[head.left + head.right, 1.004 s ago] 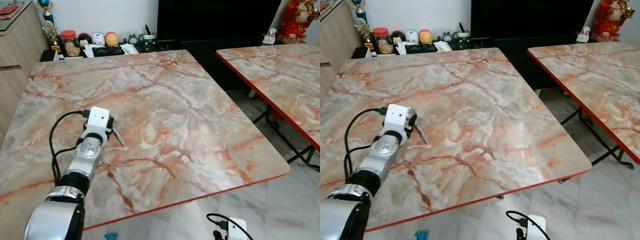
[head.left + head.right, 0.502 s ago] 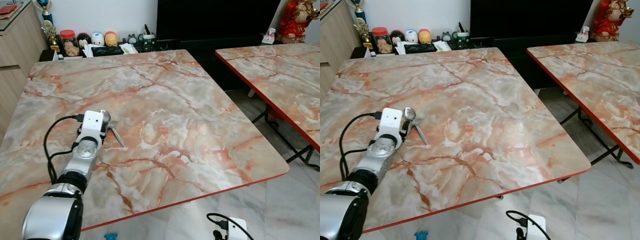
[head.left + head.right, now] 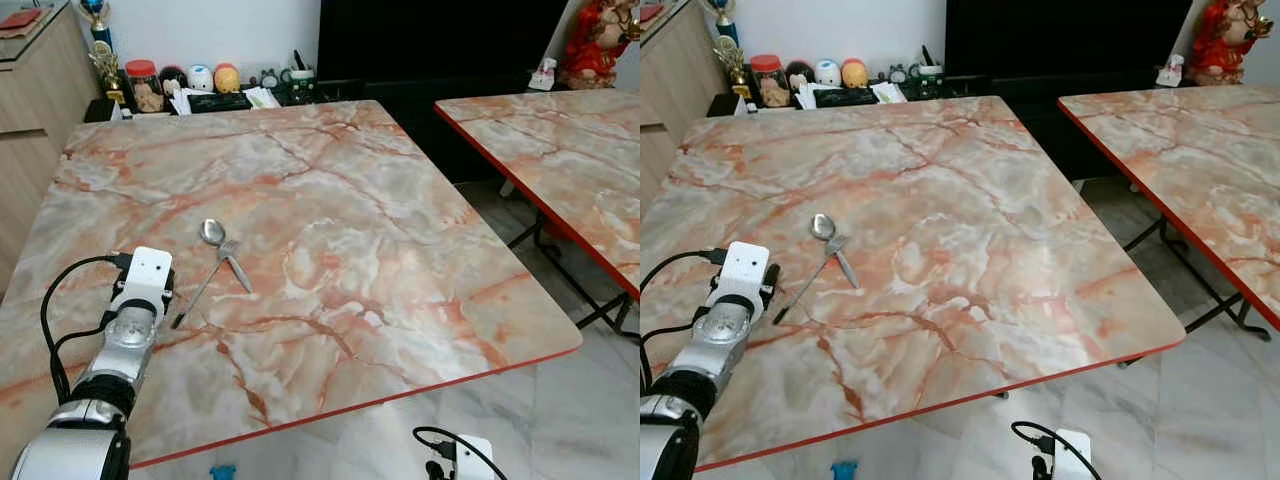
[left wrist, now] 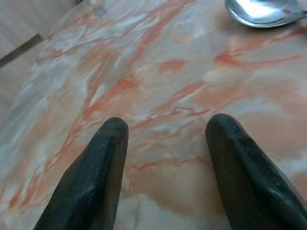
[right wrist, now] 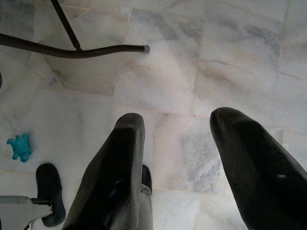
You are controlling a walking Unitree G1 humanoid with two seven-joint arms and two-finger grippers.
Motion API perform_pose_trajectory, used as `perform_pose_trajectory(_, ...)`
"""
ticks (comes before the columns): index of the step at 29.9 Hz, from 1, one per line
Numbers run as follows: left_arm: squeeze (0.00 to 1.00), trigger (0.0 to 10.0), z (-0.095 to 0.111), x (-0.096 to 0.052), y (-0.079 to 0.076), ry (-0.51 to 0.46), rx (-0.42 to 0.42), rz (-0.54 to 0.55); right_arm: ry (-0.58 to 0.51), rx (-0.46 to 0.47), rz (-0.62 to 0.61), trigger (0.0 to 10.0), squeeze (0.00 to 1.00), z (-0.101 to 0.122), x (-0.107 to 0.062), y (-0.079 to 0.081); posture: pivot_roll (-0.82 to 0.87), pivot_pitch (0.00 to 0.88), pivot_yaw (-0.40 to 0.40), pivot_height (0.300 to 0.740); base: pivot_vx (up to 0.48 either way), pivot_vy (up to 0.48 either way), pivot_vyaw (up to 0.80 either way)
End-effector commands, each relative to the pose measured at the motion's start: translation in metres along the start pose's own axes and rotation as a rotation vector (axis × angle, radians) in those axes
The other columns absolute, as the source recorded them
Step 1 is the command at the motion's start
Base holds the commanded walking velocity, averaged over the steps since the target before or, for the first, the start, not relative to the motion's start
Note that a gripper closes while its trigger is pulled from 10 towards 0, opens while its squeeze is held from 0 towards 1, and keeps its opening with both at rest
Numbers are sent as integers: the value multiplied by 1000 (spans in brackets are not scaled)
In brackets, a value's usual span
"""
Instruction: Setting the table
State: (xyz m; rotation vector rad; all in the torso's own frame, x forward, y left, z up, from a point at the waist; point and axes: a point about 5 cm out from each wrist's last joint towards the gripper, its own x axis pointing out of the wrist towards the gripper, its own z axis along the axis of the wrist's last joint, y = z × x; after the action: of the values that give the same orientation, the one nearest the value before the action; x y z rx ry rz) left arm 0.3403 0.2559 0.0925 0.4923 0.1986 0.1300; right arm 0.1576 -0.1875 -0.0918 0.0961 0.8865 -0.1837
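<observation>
Now left claw [image 4: 165,148] gapes beside spoon [image 3: 212,232].

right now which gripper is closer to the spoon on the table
Left. The left gripper hovers open over the marble table, just short of the spoon and the fork crossed with it. The right gripper hangs low over the floor, below table height.
</observation>
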Motion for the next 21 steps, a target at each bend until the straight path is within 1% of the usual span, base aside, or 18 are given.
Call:
perform_pose_trajectory(1,0,10000,-5,-7,-2,-17,42,-71,9,-1,-6,10000,0,-1,0,-1,103,0,-69,740,0,0,0)
perform_pose_trajectory(4,0,10000,-7,-11,-1,-27,54,-99,9,-2,-6,10000,0,-1,0,-1,108,3,-71,740,0,0,0)
perform_pose_trajectory(6,0,10000,-12,-20,1,-34,85,-173,10,-5,-2,10000,0,-1,0,-1,115,5,-74,740,0,0,0)
perform_pose_trajectory(7,0,10000,-12,-20,1,-34,85,-173,10,-5,-2,10000,0,-1,0,-1,115,5,-74,740,0,0,0)
perform_pose_trajectory(9,0,10000,-12,-29,1,-44,100,-245,10,-7,0,10000,0,-1,0,-1,118,6,-75,740,0,0,0)
perform_pose_trajectory(11,0,10000,-11,-32,2,-52,97,-272,10,-8,1,10000,0,-1,0,-1,118,6,-75,740,0,0,0)
perform_pose_trajectory(14,0,10000,-5,-35,3,-75,90,-299,9,-8,2,10000,0,0,0,-1,120,7,-76,740,0,0,0)
perform_pose_trajectory(18,0,10000,3,-36,2,-99,80,-322,9,-9,3,10000,0,0,0,-1,120,5,-76,740,0,0,0)
perform_pose_trajectory(21,0,10000,17,-37,-6,-136,58,-363,10,-8,2,10000,0,0,0,-1,117,3,-75,740,0,0,0)
